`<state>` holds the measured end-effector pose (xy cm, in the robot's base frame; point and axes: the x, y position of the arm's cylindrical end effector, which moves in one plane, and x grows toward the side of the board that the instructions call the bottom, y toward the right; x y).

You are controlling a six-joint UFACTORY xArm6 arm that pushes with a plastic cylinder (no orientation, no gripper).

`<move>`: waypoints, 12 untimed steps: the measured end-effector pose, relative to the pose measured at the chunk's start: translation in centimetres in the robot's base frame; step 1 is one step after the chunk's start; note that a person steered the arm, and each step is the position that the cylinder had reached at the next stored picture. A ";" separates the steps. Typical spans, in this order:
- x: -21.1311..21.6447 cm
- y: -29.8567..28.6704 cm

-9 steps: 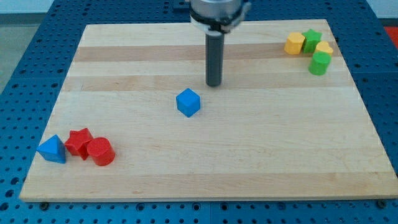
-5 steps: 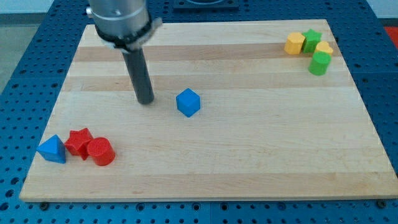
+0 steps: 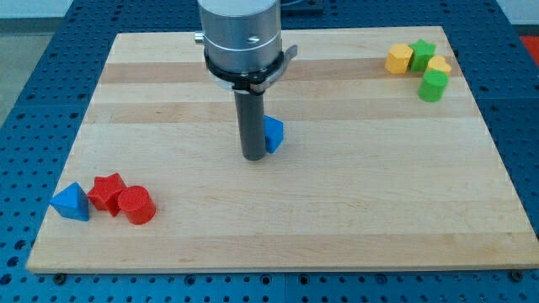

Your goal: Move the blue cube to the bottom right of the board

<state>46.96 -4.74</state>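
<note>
The blue cube (image 3: 274,135) sits near the middle of the wooden board (image 3: 354,210), partly hidden behind my rod. My tip (image 3: 253,156) rests on the board right against the cube's left side, slightly toward the view's bottom of it.
A blue triangular block (image 3: 70,203), a red star block (image 3: 106,191) and a red cylinder (image 3: 136,205) cluster at the bottom left. Two yellow blocks (image 3: 398,59) (image 3: 440,66), a green star block (image 3: 422,53) and a green cylinder (image 3: 433,86) cluster at the top right.
My tip swung from behind the cube to its left, then came right against it. The blue cube has shifted a little to the right.
</note>
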 end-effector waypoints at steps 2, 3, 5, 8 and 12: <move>0.0 -5.2; -3.8 -3.1; -4.1 -0.3; -4.1 6.4; 3.1 19.0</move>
<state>50.10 14.24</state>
